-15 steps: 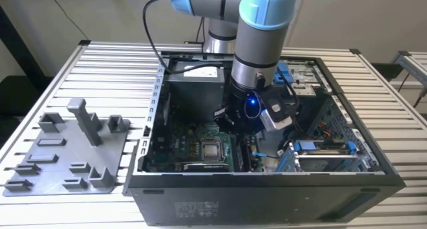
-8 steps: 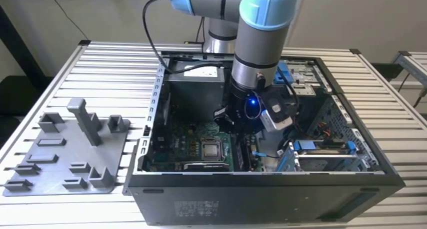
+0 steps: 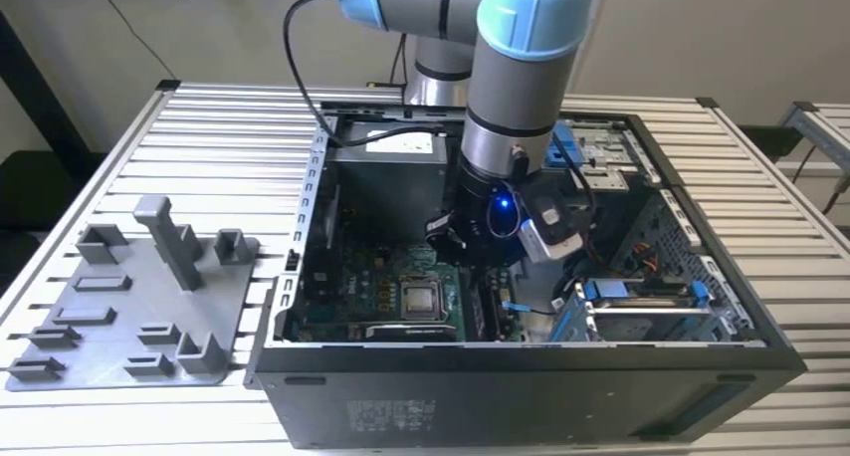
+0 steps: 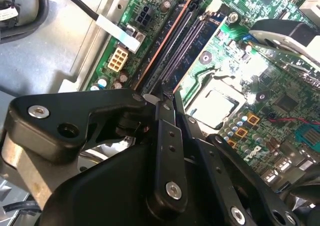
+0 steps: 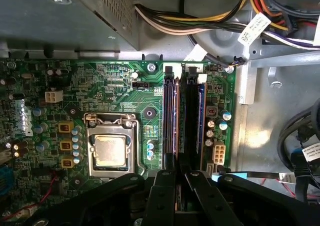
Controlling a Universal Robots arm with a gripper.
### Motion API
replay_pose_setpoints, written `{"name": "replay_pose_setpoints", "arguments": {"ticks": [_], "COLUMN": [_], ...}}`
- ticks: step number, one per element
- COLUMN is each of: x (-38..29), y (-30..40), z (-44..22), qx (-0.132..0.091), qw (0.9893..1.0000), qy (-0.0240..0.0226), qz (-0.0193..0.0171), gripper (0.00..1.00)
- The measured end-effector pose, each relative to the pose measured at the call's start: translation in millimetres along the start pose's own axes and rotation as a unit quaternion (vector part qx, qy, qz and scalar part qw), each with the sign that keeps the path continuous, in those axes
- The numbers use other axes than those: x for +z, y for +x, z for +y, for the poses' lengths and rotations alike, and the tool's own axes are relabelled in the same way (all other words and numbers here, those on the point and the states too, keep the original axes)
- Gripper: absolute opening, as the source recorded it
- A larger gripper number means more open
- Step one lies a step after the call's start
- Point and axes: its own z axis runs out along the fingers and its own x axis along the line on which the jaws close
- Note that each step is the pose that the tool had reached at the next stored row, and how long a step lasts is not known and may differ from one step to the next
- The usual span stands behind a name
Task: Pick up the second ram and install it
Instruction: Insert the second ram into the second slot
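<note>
My arm point(image 3: 512, 108) reaches down into the open computer case point(image 3: 531, 396). In both wrist views my gripper point(image 5: 180, 167) point(image 4: 167, 96) hangs low over the green motherboard point(image 5: 120, 93), in line with the long black sockets. Its fingers point(image 5: 165, 186) are closed together on a thin dark strip seen edge-on, the second ram point(image 5: 181, 121) point(image 4: 177, 48). The strip runs along the sockets beside a copper-coloured edge. I cannot tell how deep it sits in its socket.
The silver processor socket point(image 5: 110, 151) lies beside the memory sockets. Bundled power cables point(image 5: 200, 15) and a metal case wall point(image 5: 250, 70) lie past the sockets' far end. A grey plastic tray point(image 3: 133, 317) with upright blocks rests on the slatted table at the exterior view's left.
</note>
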Motion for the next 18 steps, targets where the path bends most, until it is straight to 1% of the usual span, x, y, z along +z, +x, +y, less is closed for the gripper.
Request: {"name": "replay_pose_setpoints", "arguments": {"ticks": [4, 9, 18], "x": [-1.3, -1.4, -1.4], "y": [0.0, 0.0, -1.5], "z": [0.0, 0.0, 0.5], "qx": [0.0, 0.0, 0.0], "qw": [1.0, 1.0, 1.0], "qy": [-0.0022, -0.0048, -0.0049], "qz": [0.0, 0.0, 0.0001], "gripper": [0.14, 0.14, 0.14]}}
